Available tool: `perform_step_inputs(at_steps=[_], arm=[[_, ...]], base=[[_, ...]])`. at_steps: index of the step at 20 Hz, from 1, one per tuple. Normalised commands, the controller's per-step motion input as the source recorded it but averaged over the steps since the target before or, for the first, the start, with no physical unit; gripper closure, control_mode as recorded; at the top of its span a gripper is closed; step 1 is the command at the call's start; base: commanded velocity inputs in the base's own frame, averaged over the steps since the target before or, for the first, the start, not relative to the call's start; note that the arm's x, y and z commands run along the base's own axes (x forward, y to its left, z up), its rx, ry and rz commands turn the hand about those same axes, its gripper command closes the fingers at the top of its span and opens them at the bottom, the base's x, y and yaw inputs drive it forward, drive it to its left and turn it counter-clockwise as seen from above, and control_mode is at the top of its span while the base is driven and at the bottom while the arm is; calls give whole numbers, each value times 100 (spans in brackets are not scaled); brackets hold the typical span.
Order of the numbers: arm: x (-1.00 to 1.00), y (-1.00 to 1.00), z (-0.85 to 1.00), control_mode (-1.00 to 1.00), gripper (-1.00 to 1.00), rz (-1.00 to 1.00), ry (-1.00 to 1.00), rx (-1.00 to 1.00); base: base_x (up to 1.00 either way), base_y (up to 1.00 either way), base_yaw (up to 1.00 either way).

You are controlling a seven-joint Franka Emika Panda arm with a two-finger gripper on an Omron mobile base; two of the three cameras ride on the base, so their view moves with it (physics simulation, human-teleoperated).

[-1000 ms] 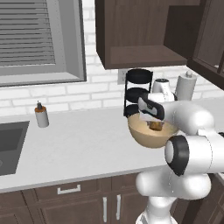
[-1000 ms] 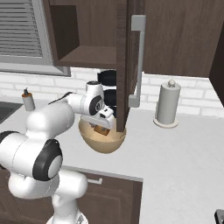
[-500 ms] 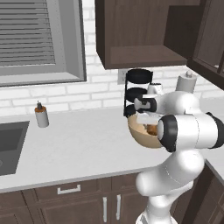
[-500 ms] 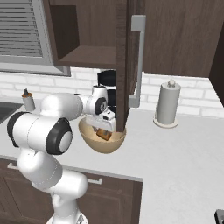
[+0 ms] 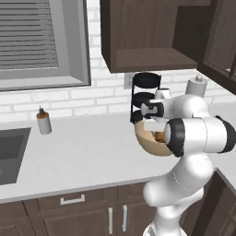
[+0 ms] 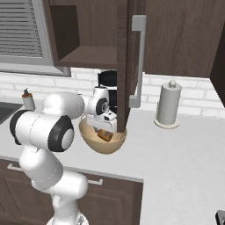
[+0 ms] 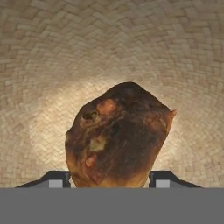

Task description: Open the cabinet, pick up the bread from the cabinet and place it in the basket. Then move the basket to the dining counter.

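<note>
Fingertips [image 7: 54, 180] of the gripper [image 6: 105, 127] sit one on each side of the bread [image 7: 118, 138], pressed against its lower flanks, so the jaws look closed on it at a middling width rather than standing free. The bread is inside the basket [image 6: 103, 145], low over its woven floor and near its middle; whether it already rests on that floor cannot be told. Over the last second the gripper and the bread have hardly shifted inside the basket, while the arm [image 5: 198, 136] behind them has swung round: its big elbow joint, earlier lower and off to one side of the basket, now rides higher and close beside the rim. The basket itself has stayed where it was on the worktop [image 5: 92, 152], just below the open cabinet [image 6: 88, 26] and partly behind the edge of its door [image 6: 124, 66]. To my eye the bread's delivery is all but done, and what remains here is to let go and lift clear. Carrying the basket to the dining counter has not begun.
</note>
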Motion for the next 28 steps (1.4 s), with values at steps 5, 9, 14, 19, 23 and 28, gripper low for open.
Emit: perform_step_inputs(at_steps=[5, 9, 14, 19, 23, 28], arm=[[0, 0, 0, -100, -100, 0, 0, 0], [0, 0, 0, -100, -100, 0, 0, 0], [-5, 6, 8, -100, -100, 0, -8, -2], [-55, 37, 25, -100, -100, 11, -30, -4], [-36, 39, 21, -100, -100, 29, -33, -4], [-1, 25, 32, -100, -100, 35, -18, -1]], base=[[0, 0, 0], [0, 0, 0], [0, 0, 0], [0, 0, 0], [0, 0, 0], [0, 0, 0]])
